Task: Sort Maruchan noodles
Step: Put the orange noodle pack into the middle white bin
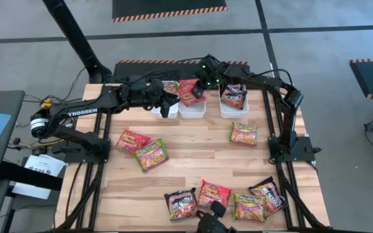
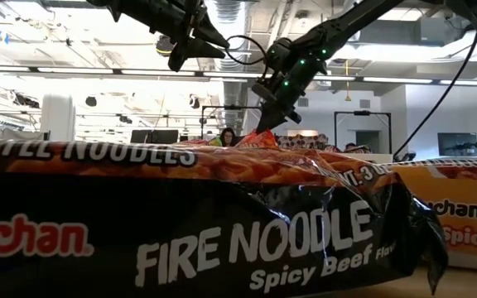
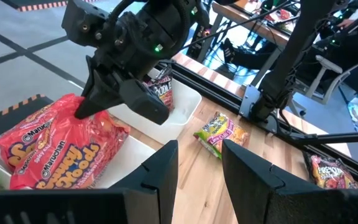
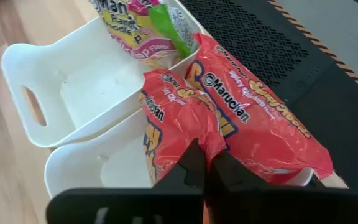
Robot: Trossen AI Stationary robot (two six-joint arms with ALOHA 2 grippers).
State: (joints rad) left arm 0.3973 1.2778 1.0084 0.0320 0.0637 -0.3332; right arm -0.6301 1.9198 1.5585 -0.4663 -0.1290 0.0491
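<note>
R hand (image 1: 197, 91) is over the middle white bin (image 1: 192, 107) at the far edge of the tabletop (image 1: 193, 155), fingers pressed together and pinching the edge of a red-orange packet (image 1: 188, 90). In the R wrist view the two dark fingers (image 4: 199, 163) meet on the crumpled red-orange packet (image 4: 174, 124), w/ a second red-orange packet (image 4: 263, 127) lying just beside it across the bin's rim. The left wrist view shows the same grip from the side: R hand (image 3: 86, 107) nipping the packet (image 3: 55, 146) above the bin.

L hand (image 1: 168, 102) hangs over the left white bin (image 1: 164, 110), just beside the R hand; fingers (image 3: 160, 171) part-spread, nothing between them.

Left bin holds a green-yellow packet (image 4: 132, 25). Right bin (image 1: 234, 103) holds a black-purple packet (image 1: 233, 94).

Rest of the packets lie loose on the tabletop: a red-orange one (image 1: 132, 140) and a green-yellow one (image 1: 151, 154) touching on the left; a green-yellow one (image 1: 243, 134) on the right, near the right bin. Along the near edge, L to R: black-purple (image 1: 182, 203), red-orange (image 1: 214, 193), green-yellow (image 1: 249, 207), black-purple (image 1: 269, 194). In the low view the near black-purple packet (image 2: 222, 240) fills most of the frame, both arms above it.
</note>
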